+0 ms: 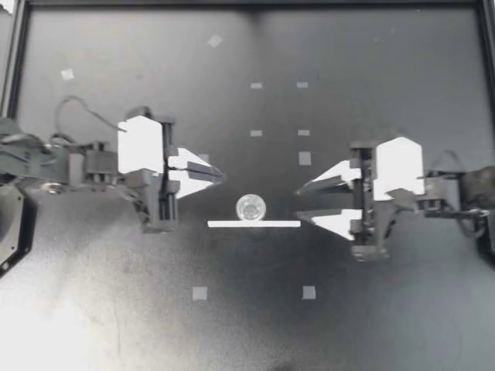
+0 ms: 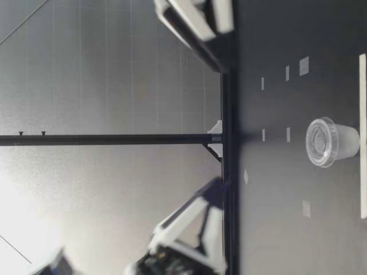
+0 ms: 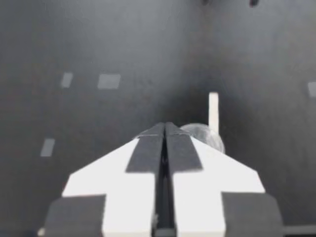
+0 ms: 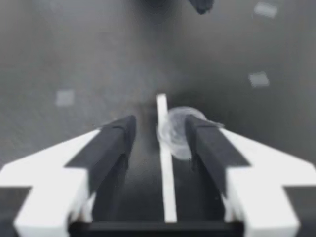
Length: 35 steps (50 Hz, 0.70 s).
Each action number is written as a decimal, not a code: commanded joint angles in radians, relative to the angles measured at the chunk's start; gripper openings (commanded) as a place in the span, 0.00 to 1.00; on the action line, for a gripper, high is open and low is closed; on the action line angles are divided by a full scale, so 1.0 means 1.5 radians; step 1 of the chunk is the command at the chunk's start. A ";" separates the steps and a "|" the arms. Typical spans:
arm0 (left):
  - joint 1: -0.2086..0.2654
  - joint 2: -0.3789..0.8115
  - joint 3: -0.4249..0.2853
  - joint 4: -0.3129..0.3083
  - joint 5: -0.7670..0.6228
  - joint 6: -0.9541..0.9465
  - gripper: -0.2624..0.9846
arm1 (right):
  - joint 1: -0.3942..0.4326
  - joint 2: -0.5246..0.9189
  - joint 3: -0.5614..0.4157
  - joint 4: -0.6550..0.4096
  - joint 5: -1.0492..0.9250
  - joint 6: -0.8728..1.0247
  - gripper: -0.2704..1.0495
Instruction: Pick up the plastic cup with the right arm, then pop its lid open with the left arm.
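Note:
A small clear plastic cup [image 1: 251, 207] stands upright, mouth up, at the middle of the dark table, touching the far side of a thin white strip [image 1: 254, 224]. My left gripper [image 1: 220, 176] is shut on nothing, its tips a short way from the cup. My right gripper [image 1: 298, 202] is open and points at the cup from the other side, with a gap between them. In the left wrist view the cup [image 3: 205, 136] peeks out beside the shut fingertips [image 3: 164, 126]. In the right wrist view the cup [image 4: 178, 129] lies just ahead of the open gripper [image 4: 158, 126], and the strip [image 4: 165, 163] runs between its fingers.
Small grey tape squares [image 1: 199, 293] [image 1: 308, 292] [image 1: 305, 158] mark the table. A black frame rail [image 1: 15, 62] borders it. In the low view the cup [image 2: 332, 141] stands beside the strip [image 2: 362, 137], with both arms [image 2: 195, 20] [image 2: 189, 229] raised farther back.

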 commanded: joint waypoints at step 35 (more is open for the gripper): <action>-0.014 0.099 -0.026 0.001 -0.094 -0.002 0.19 | -0.021 0.193 -0.124 0.033 0.046 0.000 0.78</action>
